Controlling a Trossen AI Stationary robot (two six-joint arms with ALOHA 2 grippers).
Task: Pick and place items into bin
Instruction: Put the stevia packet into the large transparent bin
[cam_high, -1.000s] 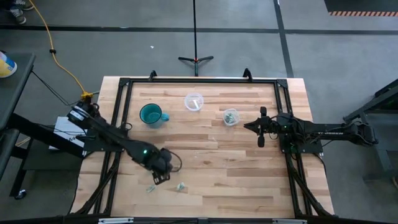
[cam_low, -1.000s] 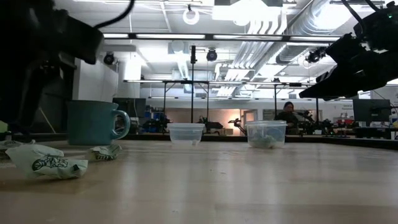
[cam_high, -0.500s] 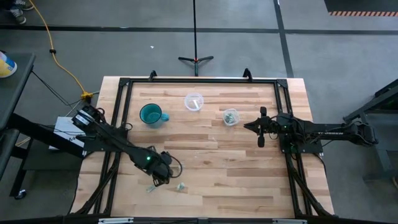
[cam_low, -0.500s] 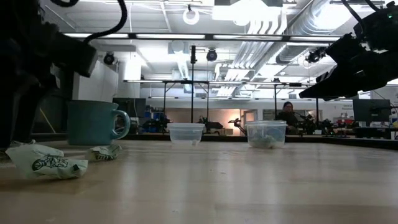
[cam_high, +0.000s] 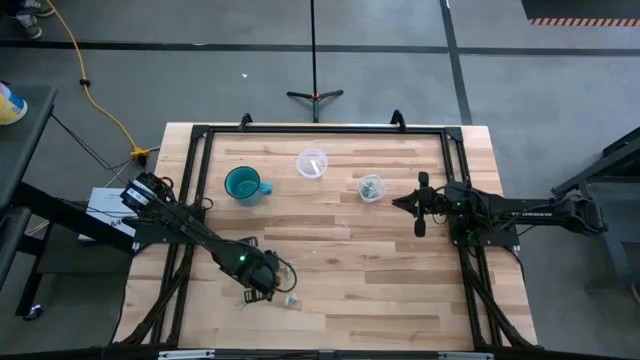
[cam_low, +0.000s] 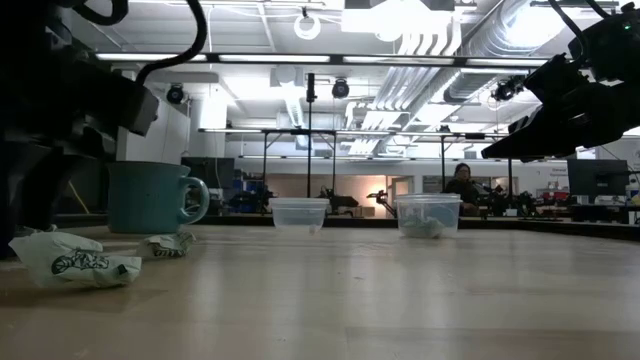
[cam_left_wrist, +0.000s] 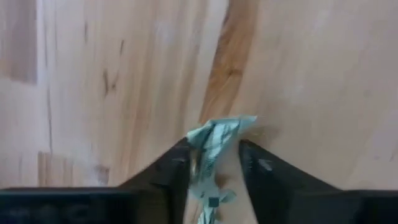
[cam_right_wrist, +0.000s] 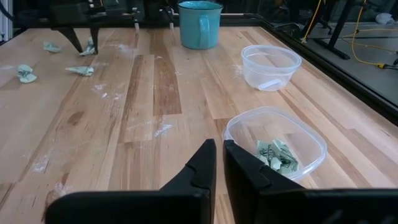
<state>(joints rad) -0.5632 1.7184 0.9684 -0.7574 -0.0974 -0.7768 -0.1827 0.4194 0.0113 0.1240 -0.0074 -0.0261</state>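
Note:
My left gripper (cam_high: 262, 284) is open and low over the table's near left part. In the left wrist view its two dark fingers stand on either side of one pale green-and-whitish piece (cam_left_wrist: 214, 142) that lies flat on the wood. More pieces lie nearby (cam_high: 290, 298) (cam_high: 243, 301) and show in the low view (cam_low: 75, 262) (cam_low: 170, 244). A clear bin (cam_high: 371, 187) (cam_right_wrist: 275, 146) has several pieces in it. My right gripper (cam_right_wrist: 219, 163), shut, hangs above the table by that bin. My left gripper comes at the piece from above, one finger (cam_left_wrist: 177, 165) on each side of it. The piece's edge (cam_left_wrist: 194, 140) lies right against the finger on its one side, but I cannot tell whether they touch. The piece lies on the table.
A teal mug (cam_high: 245, 185) and a second clear bin (cam_high: 312, 163) stand toward the far edge. A black frame (cam_high: 320, 128) runs round the tabletop. Bare wood spreads across the middle and near right. A person sits far back in the room (cam_low: 462, 185).
My left gripper has come down over the scattered pieces. The right arm and the pieces have kept still.

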